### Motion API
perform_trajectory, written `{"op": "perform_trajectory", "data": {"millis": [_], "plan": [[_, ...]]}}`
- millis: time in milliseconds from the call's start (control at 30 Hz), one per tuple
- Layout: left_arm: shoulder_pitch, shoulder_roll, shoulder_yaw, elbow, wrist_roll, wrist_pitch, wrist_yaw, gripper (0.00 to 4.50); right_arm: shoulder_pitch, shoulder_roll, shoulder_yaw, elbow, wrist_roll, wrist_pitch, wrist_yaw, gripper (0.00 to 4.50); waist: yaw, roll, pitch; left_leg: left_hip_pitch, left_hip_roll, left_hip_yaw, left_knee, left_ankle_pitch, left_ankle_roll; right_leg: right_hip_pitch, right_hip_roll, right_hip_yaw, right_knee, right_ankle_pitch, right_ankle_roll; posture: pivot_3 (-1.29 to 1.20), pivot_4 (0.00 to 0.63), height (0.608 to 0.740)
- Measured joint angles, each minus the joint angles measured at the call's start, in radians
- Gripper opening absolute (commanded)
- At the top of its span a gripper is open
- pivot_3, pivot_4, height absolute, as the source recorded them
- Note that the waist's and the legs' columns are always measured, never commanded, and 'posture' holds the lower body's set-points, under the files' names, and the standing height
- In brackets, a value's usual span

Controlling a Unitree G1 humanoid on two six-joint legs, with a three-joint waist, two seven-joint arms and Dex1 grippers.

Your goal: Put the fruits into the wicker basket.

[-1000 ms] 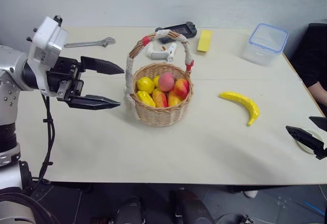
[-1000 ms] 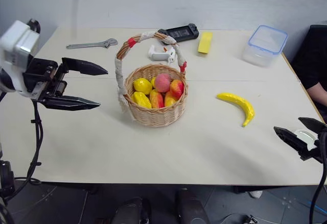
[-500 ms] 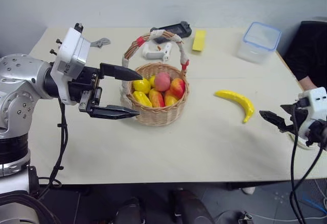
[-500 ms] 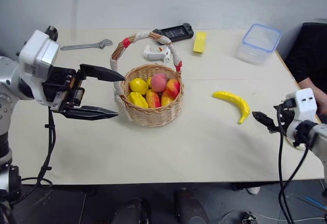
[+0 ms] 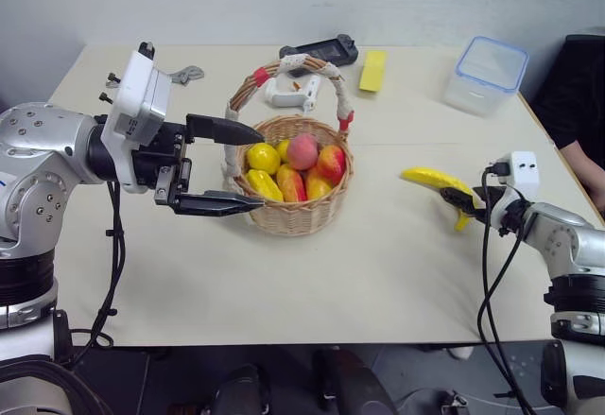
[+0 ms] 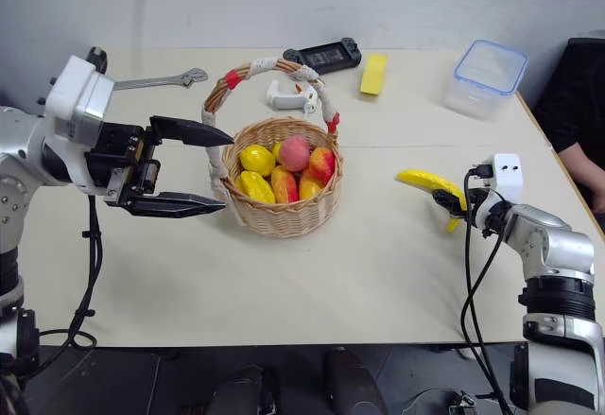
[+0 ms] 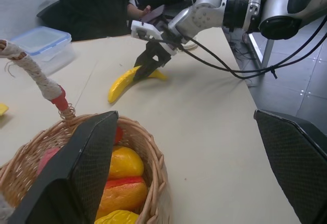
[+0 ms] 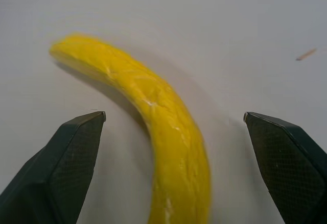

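the banana (image 5: 437,181) lies flat on the table (image 5: 378,264), well apart from the wicker basket (image 5: 295,209), on the side of my right arm. my right gripper (image 8: 173,132) is at the near end of the banana, its two fingers (image 8: 66,152) spread wide with the banana between them; i cannot tell if a finger touches it, and it is not gripped. in the left wrist view the same gripper (image 7: 149,62) stands over that end of the banana.

the peach (image 5: 302,150) already sits in the wicker basket, on top of the other fruit there: lemons (image 5: 267,158) and red-yellow mangoes (image 5: 331,163). the basket's arched handle (image 5: 284,65), wrapped in white cloth with red tape bands, rises over them.

my left gripper (image 5: 236,167) is just beside the basket, on the side away from the banana. its fingers are wide open and hold nothing; they are side by side at about the same height, well above the rim.

beyond the basket lie a white object (image 5: 288,94), a black device (image 5: 324,50), a yellow block (image 5: 374,70) and a wrench (image 6: 161,80). a clear plastic box with blue-rimmed lid (image 5: 488,75) stands beyond the banana. a person in dark clothing (image 5: 579,94) is at the table edge near the box.
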Motion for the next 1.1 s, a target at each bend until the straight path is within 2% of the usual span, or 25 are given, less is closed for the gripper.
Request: {"op": "perform_trajectory", "data": {"millis": [33,200,300,333,533,667,733,867,1100], "plan": [[-0.002,0.000,-0.001,0.000,0.000,0.000,0.002,4.50,-0.004,0.000,0.013,0.017,-0.020,-0.029,0.004,3.91,-0.001,0.000,0.000,0.000,0.000,0.000,0.000,0.000,0.000,0.000,0.000,0.000,0.000,0.000,0.000,0.00,0.150,0.740],[-0.002,0.000,-0.001,0.000,-0.001,0.004,0.012,4.50,0.016,0.000,0.033,0.031,-0.064,-0.114,0.044,2.18,-0.001,0.000,0.000,0.001,0.000,0.000,0.001,0.000,0.000,0.001,0.000,0.000,0.001,0.000,0.000,0.00,0.150,0.740],[0.001,0.003,-0.002,0.002,-0.002,0.008,0.011,4.50,0.050,0.000,0.021,-0.030,-0.048,-0.088,0.062,1.10,-0.001,0.000,0.000,0.001,0.000,0.000,0.001,0.000,0.000,0.001,0.000,0.000,0.001,0.000,0.000,0.00,0.150,0.740],[0.002,0.003,-0.004,0.005,0.002,0.005,0.011,4.50,0.067,0.000,0.007,-0.068,-0.029,-0.055,0.067,0.90,0.000,0.000,0.000,0.001,0.000,0.000,0.001,0.000,0.000,0.001,0.000,0.000,0.001,0.000,0.000,0.00,0.150,0.740],[0.008,0.005,0.002,0.053,0.017,-0.001,0.025,4.50,0.136,-0.047,-0.109,-0.392,0.141,0.205,0.092,0.86,-0.001,0.002,0.001,0.000,0.001,0.000,0.000,0.000,0.000,0.000,0.000,0.000,0.001,0.000,0.000,0.00,0.150,0.740],[0.008,0.023,0.031,0.086,0.005,0.022,0.031,4.50,0.095,-0.065,-0.170,-0.645,0.321,0.416,0.090,0.86,-0.007,0.002,0.001,0.001,0.002,-0.001,0.000,0.000,-0.002,0.000,0.001,-0.001,0.002,0.000,0.000,0.00,0.150,0.740],[0.003,0.026,0.047,0.089,-0.004,0.031,0.034,4.50,0.049,-0.047,-0.142,-0.709,0.358,0.472,0.072,0.86,-0.007,0.002,0.001,0.000,0.002,-0.001,0.000,0.000,-0.002,-0.001,0.000,-0.001,0.002,0.000,0.000,0.00,0.150,0.740],[-0.024,0.028,0.051,0.091,-0.005,0.030,0.042,4.50,-0.111,0.082,0.017,-0.773,0.373,0.536,-0.005,0.86,-0.012,0.002,0.001,-0.001,0.001,0.000,0.000,0.000,-0.001,-0.002,0.000,0.000,0.002,0.000,0.000,0.00,0.150,0.740],[-0.023,0.029,0.052,0.081,-0.005,0.029,0.050,4.50,-0.254,0.209,0.234,-0.735,0.301,0.495,-0.033,0.86,-0.001,0.002,0.001,-0.019,0.001,0.000,0.003,0.000,-0.001,-0.022,-0.001,0.000,0.007,0.000,-0.001,0.00,0.150,0.740]]}}
